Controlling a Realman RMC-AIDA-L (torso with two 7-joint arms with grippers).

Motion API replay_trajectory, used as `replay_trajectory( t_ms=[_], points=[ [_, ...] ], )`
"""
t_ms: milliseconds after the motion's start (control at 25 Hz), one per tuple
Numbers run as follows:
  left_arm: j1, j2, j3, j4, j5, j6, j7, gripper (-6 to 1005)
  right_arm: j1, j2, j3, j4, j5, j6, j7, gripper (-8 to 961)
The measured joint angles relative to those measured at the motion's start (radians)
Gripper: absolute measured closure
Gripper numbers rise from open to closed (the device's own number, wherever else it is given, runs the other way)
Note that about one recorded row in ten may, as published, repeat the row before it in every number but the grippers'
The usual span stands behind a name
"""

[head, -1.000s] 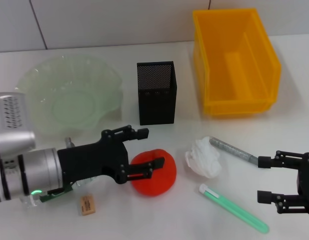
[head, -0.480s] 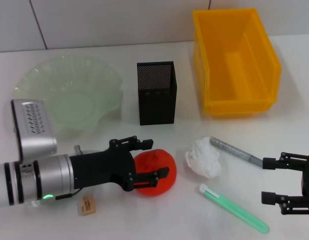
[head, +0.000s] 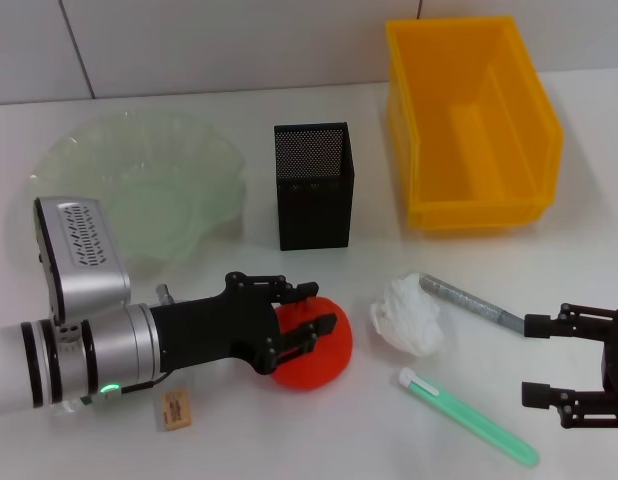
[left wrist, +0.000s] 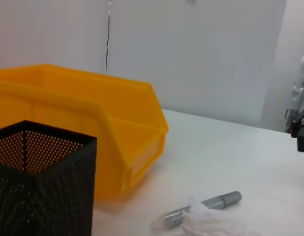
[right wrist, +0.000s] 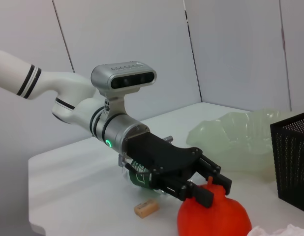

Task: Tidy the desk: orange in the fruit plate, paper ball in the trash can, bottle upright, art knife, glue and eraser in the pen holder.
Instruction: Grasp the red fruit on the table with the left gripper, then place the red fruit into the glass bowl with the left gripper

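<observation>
- Red-orange fruit: the orange (head: pixel 311 348) sits on the desk (head: pixel 219 440), in front of the pen holder (head: pixel 314 186) and just beside the paper ball (head: pixel 407 315).
- My left end effector (head: pixel 319 310) reaches over the orange, its black fingers (head: pixel 299 291) closing from either side of the fruit's top; I cannot tell whether they touch it.
- My right end effector (head: pixel 534 360) hangs near the desk's right front corner, fingers parted, holding nothing.
- Fruit plate (head: pixel 139 190): far left of the desk, well apart from the orange.
- Trash can (head: pixel 469 120): far right, beyond the paper ball.
- Grey pen-like tool (head: pixel 469 300): lying flat, one end touching the paper ball.
- Green tube (head: pixel 469 415): lying flat, near the paper ball and my right end effector.
- Eraser (head: pixel 175 410): on the desk's front edge, below my left arm.
- Bottle (right wrist: pixel 138 174): only partly seen beneath my left wrist; its posture cannot be judged.
</observation>
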Motion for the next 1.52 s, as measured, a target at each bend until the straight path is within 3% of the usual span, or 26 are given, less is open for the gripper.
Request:
replay_trajectory(
  t_ms=[360,480,840,1040,1200,1360,1520],
  points=[
    [0.0,0.0,0.011,0.008,0.006,0.019,-0.019,619,0.0,0.002,0.0,0.0,-0.002,0.001,0.0,179],
    [0.003,0.0,0.012,0.013,0.006,0.025,-0.019,747,-0.001,0.003,0.0,0.0,-0.002,0.001,0.0,179],
    [0.015,0.005,0.002,0.034,0.001,0.07,-0.025,817,-0.006,0.005,0.001,0.0,-0.002,-0.001,0.0,179],
    [0.08,0.015,-0.021,0.158,-0.001,0.151,-0.037,827,-0.011,0.007,0.005,0.001,-0.003,-0.004,0.0,179],
    [0.131,0.018,-0.083,0.246,0.005,0.182,-0.037,827,-0.016,0.009,0.005,0.002,-0.003,-0.005,-0.005,179],
    [0.18,0.017,-0.319,0.31,0.007,0.177,-0.023,827,-0.017,0.01,0.006,0.002,-0.003,-0.006,-0.006,179],
    [0.146,0.014,-0.519,0.246,0.001,0.099,-0.005,826,-0.017,0.01,0.006,0.002,-0.004,-0.008,-0.008,179]
  ],
)
